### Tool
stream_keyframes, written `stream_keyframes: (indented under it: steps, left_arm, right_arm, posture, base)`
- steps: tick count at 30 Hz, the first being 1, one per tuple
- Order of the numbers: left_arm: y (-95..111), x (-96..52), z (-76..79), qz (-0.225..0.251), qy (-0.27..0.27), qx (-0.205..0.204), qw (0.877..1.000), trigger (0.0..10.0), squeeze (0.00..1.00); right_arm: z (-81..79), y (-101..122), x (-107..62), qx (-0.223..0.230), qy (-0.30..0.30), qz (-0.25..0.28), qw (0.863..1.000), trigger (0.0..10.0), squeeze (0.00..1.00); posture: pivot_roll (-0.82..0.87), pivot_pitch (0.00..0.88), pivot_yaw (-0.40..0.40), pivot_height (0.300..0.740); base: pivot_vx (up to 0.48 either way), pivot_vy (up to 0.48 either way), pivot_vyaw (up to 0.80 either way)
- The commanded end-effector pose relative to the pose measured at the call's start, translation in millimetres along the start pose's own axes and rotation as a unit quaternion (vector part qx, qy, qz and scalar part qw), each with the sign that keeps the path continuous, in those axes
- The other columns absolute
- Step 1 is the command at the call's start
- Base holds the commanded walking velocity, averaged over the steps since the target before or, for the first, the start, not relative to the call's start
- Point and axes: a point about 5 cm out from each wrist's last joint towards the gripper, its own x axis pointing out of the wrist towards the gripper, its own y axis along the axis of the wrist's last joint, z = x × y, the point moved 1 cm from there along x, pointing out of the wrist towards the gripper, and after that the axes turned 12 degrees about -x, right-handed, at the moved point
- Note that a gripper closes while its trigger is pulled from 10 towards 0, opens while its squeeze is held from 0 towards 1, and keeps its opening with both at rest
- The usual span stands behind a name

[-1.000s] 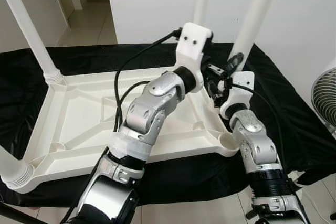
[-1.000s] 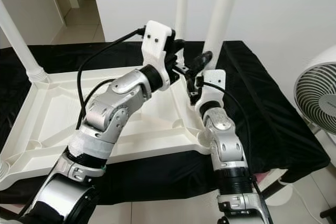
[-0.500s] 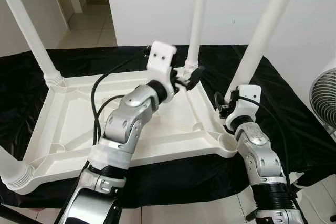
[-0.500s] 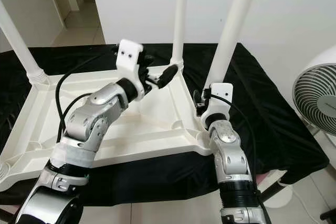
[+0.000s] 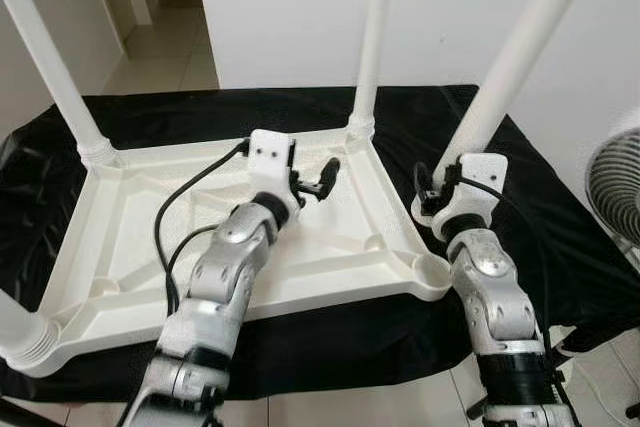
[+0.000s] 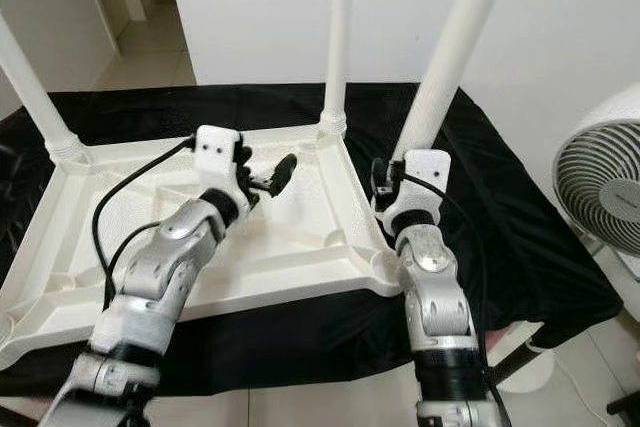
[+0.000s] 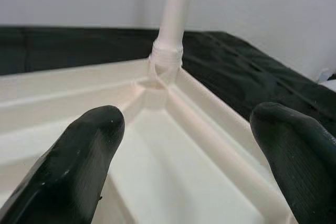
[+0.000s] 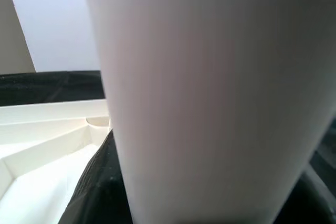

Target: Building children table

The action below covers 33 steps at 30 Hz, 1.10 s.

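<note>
Lying inverted on a black cloth [image 5: 560, 237], white table top [image 5: 140, 247], three legs screwed upright, right gripper [image 5: 432, 192] clamped round a loose leg [image 5: 520, 57] near the front right corner, left gripper [image 5: 312, 179] spread wide, empty, above the tray.

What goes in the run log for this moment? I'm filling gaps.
right hand: shut on table leg | left hand: open above upturned tabletop | near-right socket: empty

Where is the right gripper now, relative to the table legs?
In the eye views, the right gripper is on the robot's right, closed around the loose white leg above the tabletop's near right corner.
</note>
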Motion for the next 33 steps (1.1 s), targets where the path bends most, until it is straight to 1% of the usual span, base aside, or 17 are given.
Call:
stream_keyframes:
  steps: [1, 2, 3, 4, 5, 6, 8, 10, 11, 12, 13, 15, 18, 22, 25, 28, 33]
  left_arm:
    - [2.4, -3.5, 1.8, 0.009, -0.002, 0.010, 1.000, 10.0, 0.00]
    - [-0.5, -8.3, 5.3, 0.005, -0.012, 0.031, 0.999, 10.0, 0.00]
    - [-0.5, -8.3, 5.3, 0.005, -0.012, 0.031, 0.999, 10.0, 0.00]
    - [-2.8, -11.4, 7.6, 0.002, -0.020, 0.045, 0.999, 10.0, 0.00]
    - [-6.8, -16.3, 12.3, -0.002, -0.043, 0.057, 0.997, 10.0, 0.00]
    - [-10.8, -20.8, 15.6, -0.009, -0.060, 0.063, 0.996, 10.0, 0.00]
    - [-10.8, -20.8, 15.6, -0.009, -0.060, 0.063, 0.996, 10.0, 0.00]
    - [-15.1, -28.4, 21.3, -0.017, -0.088, 0.062, 0.994, 10.0, 0.00]
    - [-16.8, -32.4, 25.9, -0.020, -0.109, 0.065, 0.992, 10.0, 0.00]
    - [-19.3, -36.7, 30.5, -0.022, -0.131, 0.079, 0.988, 10.0, 0.00]
    - [-19.3, -36.7, 30.5, -0.022, -0.131, 0.079, 0.988, 10.0, 0.00]
    - [-24.3, -43.3, 36.3, -0.031, -0.164, 0.097, 0.981, 10.0, 0.00]
    - [-31.6, -50.9, 38.4, -0.049, -0.192, 0.114, 0.973, 10.0, 0.00]
    - [-35.9, -55.7, 35.6, -0.057, -0.192, 0.136, 0.970, 10.0, 0.00]
    - [-36.2, -56.2, 35.1, -0.057, -0.190, 0.138, 0.970, 10.0, 0.00]
    - [-38.9, -60.2, 33.8, -0.061, -0.188, 0.131, 0.971, 10.0, 0.00]
    - [-40.6, -62.8, 32.5, -0.065, -0.184, 0.135, 0.971, 10.0, 0.00]
  right_arm:
    - [0.6, 1.9, -2.7, -0.003, -0.005, 0.009, 1.000, 10.0, 0.00]
    - [-0.7, 0.2, -6.2, 0.004, 0.001, 0.010, 1.000, 10.0, 0.00]
    - [-0.7, 0.2, -6.2, 0.004, 0.001, 0.010, 1.000, 10.0, 0.00]
    - [-2.0, -1.0, -8.7, 0.009, 0.007, 0.009, 1.000, 10.0, 0.00]
    - [-3.8, -1.9, -12.8, 0.019, 0.012, 0.011, 1.000, 10.0, 0.00]
    - [-5.7, -2.6, -17.0, 0.026, 0.017, 0.013, 0.999, 10.0, 0.00]
    - [-5.7, -2.6, -17.0, 0.026, 0.017, 0.013, 0.999, 10.0, 0.00]
    - [-8.0, -4.8, -23.0, 0.031, 0.021, 0.013, 0.999, 10.0, 0.00]
    - [-8.6, -7.0, -25.5, 0.031, 0.022, 0.009, 0.999, 10.0, 0.00]
    - [-10.1, -8.4, -28.4, 0.033, 0.026, 0.007, 0.999, 10.0, 0.00]
    - [-10.1, -8.4, -28.4, 0.033, 0.026, 0.007, 0.999, 10.0, 0.00]
    - [-12.9, -9.4, -32.0, 0.036, 0.032, 0.004, 0.999, 10.0, 0.00]
    - [-16.9, -10.2, -35.1, 0.035, 0.042, 0.002, 0.999, 10.0, 0.00]
    - [-18.1, -11.8, -38.0, 0.036, 0.047, -0.002, 0.998, 10.0, 0.00]
    - [-18.1, -12.1, -38.6, 0.036, 0.047, -0.003, 0.998, 10.0, 0.00]
    - [-19.2, -14.5, -44.4, 0.037, 0.049, -0.009, 0.998, 10.0, 0.00]
    - [-20.6, -17.0, -50.0, 0.037, 0.053, -0.016, 0.998, 10.0, 0.00]
  posture:
    - [-0.05, 0.041, 0.046, 0.740]
    - [-0.05, 0.041, 0.046, 0.740]
    - [-0.05, 0.041, 0.046, 0.740]
    - [-0.04, 0.043, 0.044, 0.740]
    - [-0.04, 0.043, 0.042, 0.740]
    - [-0.04, 0.044, 0.038, 0.740]
    - [-0.04, 0.044, 0.038, 0.740]
    - [-0.02, 0.047, 0.022, 0.740]
    - [-0.02, 0.047, 0.022, 0.740]
    - [-0.02, 0.047, 0.016, 0.740]
    - [-0.02, 0.047, 0.016, 0.740]
    - [-0.02, 0.047, 0.014, 0.740]
    - [-0.02, 0.047, 0.010, 0.740]
    - [-0.02, 0.049, 0.011, 0.740]
    - [-0.02, 0.049, 0.013, 0.740]
    - [-0.02, 0.051, 0.015, 0.740]
    - [-0.01, 0.055, 0.013, 0.740]
  base:
    - [0.000, 0.000, 0.00]
    - [0.000, 0.000, 0.00]
    - [0.000, 0.000, 0.00]
    - [0.000, 0.000, 0.00]
    - [0.000, 0.000, 0.00]
    - [0.000, 0.000, 0.00]
    - [0.000, 0.000, 0.00]
    - [0.000, 0.000, 0.00]
    - [0.000, 0.000, 0.00]
    - [0.000, 0.000, 0.00]
    - [0.000, 0.000, 0.00]
    - [0.000, 0.000, 0.00]
    - [0.000, 0.000, 0.00]
    - [0.000, 0.000, 0.00]
    - [0.000, 0.000, 0.00]
    - [0.000, 0.000, 0.00]
    - [0.000, 0.000, 0.00]
